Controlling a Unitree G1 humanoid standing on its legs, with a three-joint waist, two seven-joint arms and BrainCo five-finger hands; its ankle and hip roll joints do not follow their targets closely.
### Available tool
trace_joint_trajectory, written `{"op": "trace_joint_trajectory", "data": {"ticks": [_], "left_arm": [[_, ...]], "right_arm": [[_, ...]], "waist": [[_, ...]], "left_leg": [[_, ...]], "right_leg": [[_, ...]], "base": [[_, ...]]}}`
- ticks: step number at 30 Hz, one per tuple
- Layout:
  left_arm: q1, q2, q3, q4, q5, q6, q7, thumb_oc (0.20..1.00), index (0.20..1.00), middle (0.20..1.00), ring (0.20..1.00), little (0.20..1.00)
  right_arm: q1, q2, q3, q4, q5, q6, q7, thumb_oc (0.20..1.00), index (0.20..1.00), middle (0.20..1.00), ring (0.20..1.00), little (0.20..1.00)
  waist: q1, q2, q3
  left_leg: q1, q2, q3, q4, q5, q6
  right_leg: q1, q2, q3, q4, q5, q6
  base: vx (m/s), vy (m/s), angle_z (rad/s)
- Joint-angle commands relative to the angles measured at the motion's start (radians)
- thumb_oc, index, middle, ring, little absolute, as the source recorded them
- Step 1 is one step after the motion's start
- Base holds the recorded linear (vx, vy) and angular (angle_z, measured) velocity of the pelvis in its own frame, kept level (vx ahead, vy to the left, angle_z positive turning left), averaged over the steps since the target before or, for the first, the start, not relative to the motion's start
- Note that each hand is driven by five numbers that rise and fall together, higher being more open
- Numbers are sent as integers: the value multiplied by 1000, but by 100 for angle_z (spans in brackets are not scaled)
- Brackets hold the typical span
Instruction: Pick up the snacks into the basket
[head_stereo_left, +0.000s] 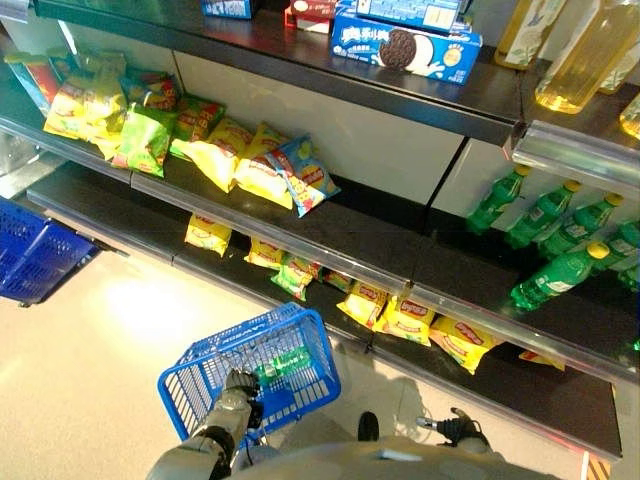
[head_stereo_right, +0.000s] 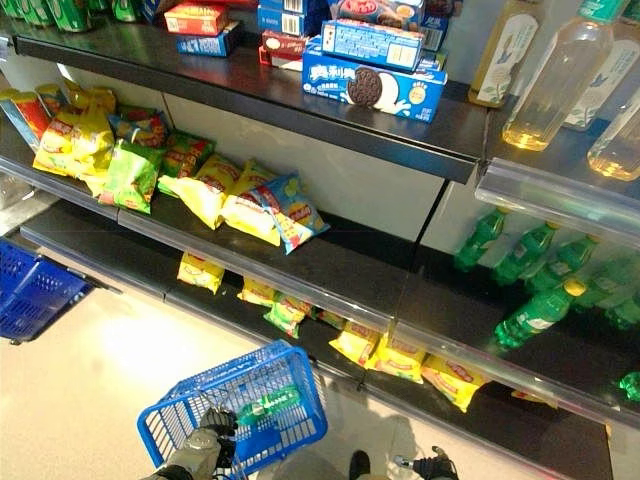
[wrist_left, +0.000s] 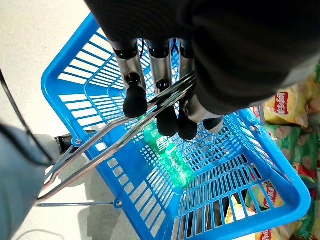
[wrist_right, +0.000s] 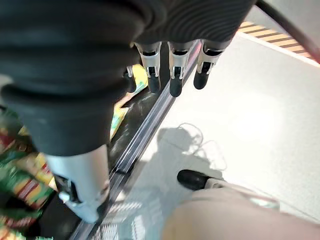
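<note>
Snack bags (head_stereo_left: 262, 175), yellow, green and blue, lie in a heap on the middle shelf (head_stereo_left: 350, 240) at far left. More yellow bags (head_stereo_left: 405, 318) line the lowest shelf. Near, low in the scene, the left hand (wrist_left: 165, 107) has its fingers curled round the wire handles of a blue basket (head_stereo_left: 200, 385) holding one green bottle (wrist_left: 167, 155). The right hand (wrist_right: 172, 75) hangs at near right, fingers relaxed and empty, above the floor (wrist_right: 260, 115).

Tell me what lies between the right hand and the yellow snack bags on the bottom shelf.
In the left eye view, bare pale floor and the shelf's front edge separate the right hand from the yellow snack bags.
</note>
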Motion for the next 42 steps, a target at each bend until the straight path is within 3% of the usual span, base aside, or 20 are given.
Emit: {"op": "trace_joint_trajectory", "data": {"ticks": [1,4,5,7,8,13,16,17,20,21,23,24,26,27,28,32,33,34,37,42], "left_arm": [[5,67,-110,-16,129,-3,27,200,200,200,200,200],[21,80,-72,-6,113,3,66,200,200,200,200,200],[19,77,-52,15,105,8,84,200,200,200,200,200],[20,77,-50,18,113,12,89,200,200,200,200,200],[18,82,-50,10,128,20,99,200,200,200,200,200],[9,95,-40,-9,118,21,124,200,200,200,200,200],[4,100,-34,-9,120,21,130,200,200,200,200,200],[-11,109,-31,4,128,28,127,200,200,200,200,200],[-27,123,-31,30,155,41,128,200,200,200,200,200],[-27,123,-31,30,155,41,128,200,200,200,200,200],[-39,132,-27,24,152,44,136,200,200,200,200,200],[-38,137,-20,22,167,47,135,200,200,200,200,200],[-37,141,-24,21,184,55,126,200,200,200,200,200],[-38,144,-18,22,190,57,123,200,200,200,200,200],[-36,153,-4,25,193,58,106,200,200,200,200,200],[-20,157,20,35,208,66,101,200,200,200,200,200],[-4,159,42,35,210,68,88,200,200,200,200,200],[15,157,62,23,218,67,79,200,200,200,200,200],[31,144,72,-9,201,54,84,200,200,200,200,200],[25,130,4,-164,206,23,90,200,200,200,200,200]], "right_arm": [[-62,-35,-6,-21,-31,-29,-16,1000,1000,1000,1000,1000],[-44,-50,20,-122,-67,-43,-24,1000,1000,1000,1000,1000],[-44,-59,30,-183,-76,-48,-24,1000,1000,1000,1000,1000],[-38,-65,35,-214,-82,-51,-23,1000,1000,1000,1000,1000],[-31,-90,34,-290,-80,-56,-20,1000,1000,1000,1000,1000],[-21,-151,36,-480,-114,-54,-5,1000,1000,1000,1000,1000],[-11,-166,31,-547,-124,-55,5,1000,1000,1000,1000,1000],[25,-161,3,-641,-113,-60,14,1000,1000,1000,1000,1000],[57,-121,-12,-757,-55,-79,20,1000,1000,1000,1000,1000],[56,-120,-12,-758,-55,-78,20,1000,1000,1000,1000,1000],[66,-110,-5,-861,-31,-95,31,1000,1000,1000,1000,1000],[67,-108,3,-916,-23,-109,39,1000,1000,1000,1000,1000],[71,-111,2,-959,-26,-112,43,1000,1000,1000,1000,1000],[83,-116,1,-996,-12,-124,55,1000,1000,1000,1000,1000],[116,-134,-14,-1080,19,-141,87,1000,1000,1000,1000,1000],[178,-149,-32,-1217,51,-170,121,1000,1000,1000,1000,1000],[198,-168,-46,-1278,54,-182,140,1000,1000,1000,1000,1000],[216,-191,-56,-1344,53,-189,155,1000,1000,1000,1000,1000],[224,-219,-65,-1399,57,-194,168,1000,1000,1000,1000,1000],[185,-285,-127,-1502,68,-212,155,1000,1000,1000,1000,1000]], "waist": [[42,64,62],[38,53,63],[31,43,54],[27,41,52],[15,50,53],[12,77,76],[14,73,85],[1,62,76],[-3,5,71],[-3,4,68],[-6,0,76],[2,2,83],[-10,9,84],[-25,12,81],[-41,13,80],[-38,-2,73],[-49,-12,69],[-45,-19,65],[-43,-14,71],[-15,-13,136]], "left_leg": [[-157,-205,5,36,83,136],[-158,-152,-7,53,69,124],[-161,-73,-24,41,90,101],[-160,-39,-20,40,102,93],[-140,23,2,23,129,73],[-151,108,-43,25,151,21],[-165,103,-89,85,103,17],[-163,93,-44,79,73,11],[-149,23,-5,53,33,34],[-153,21,-4,53,36,35],[-143,-7,34,9,39,52],[-133,-36,73,-16,32,66],[-129,-48,69,-28,36,77],[-122,-61,72,-38,34,87],[-104,-88,66,-48,30,105],[-82,-116,95,-58,20,115],[-64,-144,107,-58,3,128],[-45,-171,113,-58,-15,139],[-22,-170,104,7,-55,137],[-239,-171,94,400,-46,74]], "right_leg": [[27,113,-4,108,-158,-5],[12,73,8,123,-143,8],[-10,38,18,128,-136,20],[-18,26,16,131,-139,24],[-25,4,10,139,-150,37],[-18,-65,32,161,-161,76],[-8,-104,42,166,-156,99],[13,-157,22,163,-138,124],[-27,-240,40,165,53,146],[-31,-242,42,163,57,147],[-79,-255,10,149,109,137],[-101,-264,-97,144,122,137],[-100,-231,-71,157,89,127],[-103,-175,-22,170,38,114],[-122,-44,73,179,-49,82],[-114,28,0,147,-63,52],[-147,110,-28,131,-57,36],[-134,128,-73,96,-54,22],[-99,119,-42,95,-58,22],[-81,61,-57,72,-47,-3]], "base": [[-104,138,-3],[-89,153,4],[-68,199,-6],[-46,209,1],[11,236,5],[45,349,24],[70,303,24],[199,566,29],[99,365,26],[7,425,-13],[1,450,-36],[1,308,-52],[49,360,-72],[198,544,-51],[206,501,-20],[104,217,-22],[192,167,-48],[190,167,-51],[130,20,-19],[-21,3,-6]]}}
